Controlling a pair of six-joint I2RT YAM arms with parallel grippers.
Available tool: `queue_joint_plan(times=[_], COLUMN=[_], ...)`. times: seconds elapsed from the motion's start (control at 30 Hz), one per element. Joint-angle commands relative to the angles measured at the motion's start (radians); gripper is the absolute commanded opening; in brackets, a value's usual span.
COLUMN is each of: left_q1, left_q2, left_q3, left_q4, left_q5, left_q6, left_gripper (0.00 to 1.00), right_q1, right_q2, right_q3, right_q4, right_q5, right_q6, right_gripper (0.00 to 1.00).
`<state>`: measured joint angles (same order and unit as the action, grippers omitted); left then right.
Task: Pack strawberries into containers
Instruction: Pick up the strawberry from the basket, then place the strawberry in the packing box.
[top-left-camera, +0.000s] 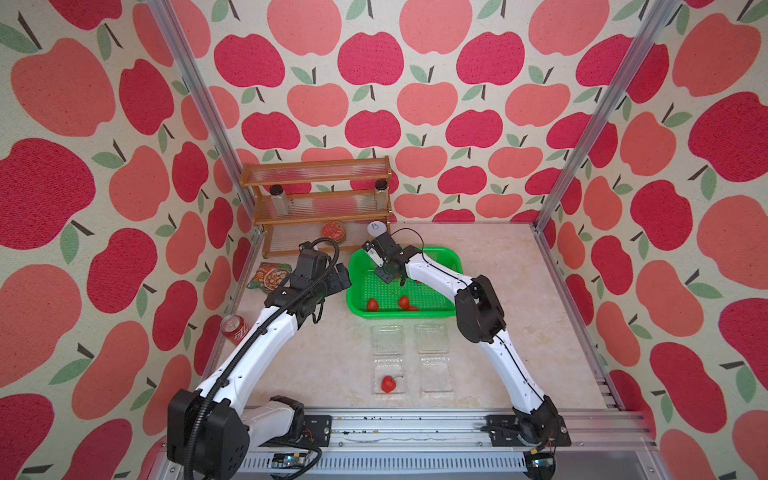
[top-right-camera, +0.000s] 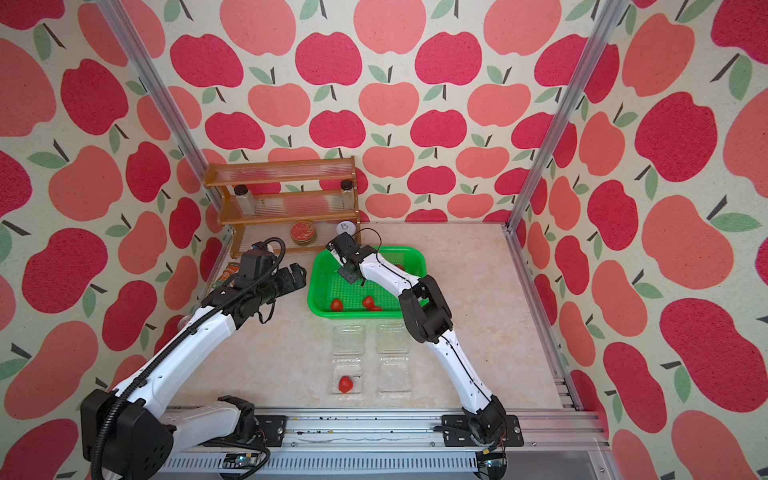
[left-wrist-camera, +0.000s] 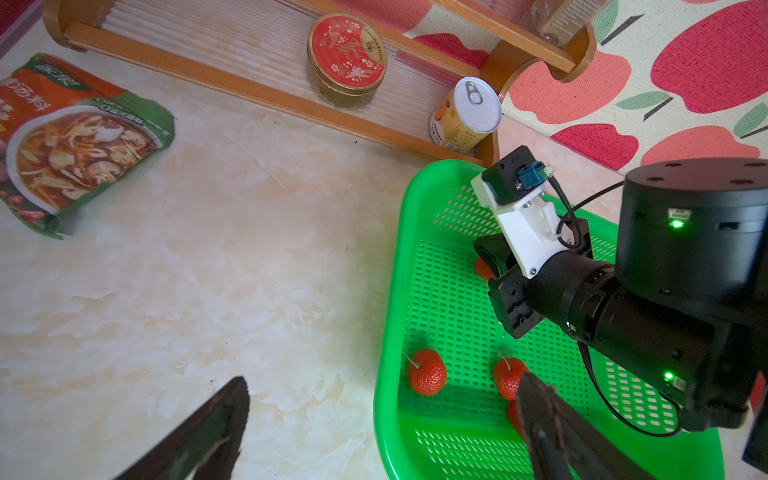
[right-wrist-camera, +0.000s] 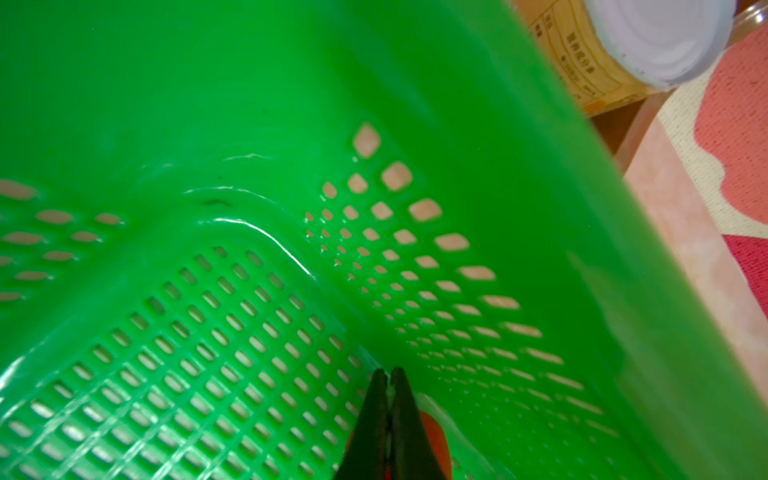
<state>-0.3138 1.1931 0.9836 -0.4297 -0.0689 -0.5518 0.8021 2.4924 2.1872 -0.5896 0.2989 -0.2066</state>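
Looked down on a pale marbled bench (top-left-camera: 311, 365) walled in apple-print paper. Found the left fingers (left-wrist-camera: 216, 424) spread wide and empty beside a large green perforated plastic basket (top-left-camera: 357, 266) toward the back edge. Found the right fingers (right-wrist-camera: 376, 415) pressed together inside it, over a small glossy red strawberry (right-wrist-camera: 434, 436); could not tell whether held. Saw another strawberry (top-left-camera: 388, 384) in the left clear plastic clamshell container (top-left-camera: 388, 363) near the front edge.
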Motion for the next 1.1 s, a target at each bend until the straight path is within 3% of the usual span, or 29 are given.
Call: queue_joint_plan(times=[0.0,0.23,0.53,0.83,1.07], left_q1=[0.007,-0.002,-0.095,-0.204,-0.257], left_q2=[-0.008,-0.007,-0.003,-0.024,-0.046], left_q3=[0.001,0.019,0.061,0.074,0.055], left_q4=[-0.01,-0.029,-0.05,-0.083,-0.1], left_q5=[0.01,0.01,-0.063,-0.141,-0.197], left_q6=[0.009,0.008,0.021,-0.041,-0.086], left_gripper=[0.98,1.0,1.0,1.0,1.0], right_q1=[-0.005,0.003,0.04,0.234,0.393], right_q2=[-0.043,-0.263,-0.679,-1.014,-1.078], right_q3=[-0.035,-0.208,-0.518,-0.819,-1.058], right_q4=[0.036,0.073,0.022,-0.131,-0.029], right_q5=[0.009,-0.02,-0.209,-0.36,-0.428], right_q6=[0.014,0.065,0.22,0.412,0.591], right_gripper=[0.0,0.0,0.0,0.0,0.0])
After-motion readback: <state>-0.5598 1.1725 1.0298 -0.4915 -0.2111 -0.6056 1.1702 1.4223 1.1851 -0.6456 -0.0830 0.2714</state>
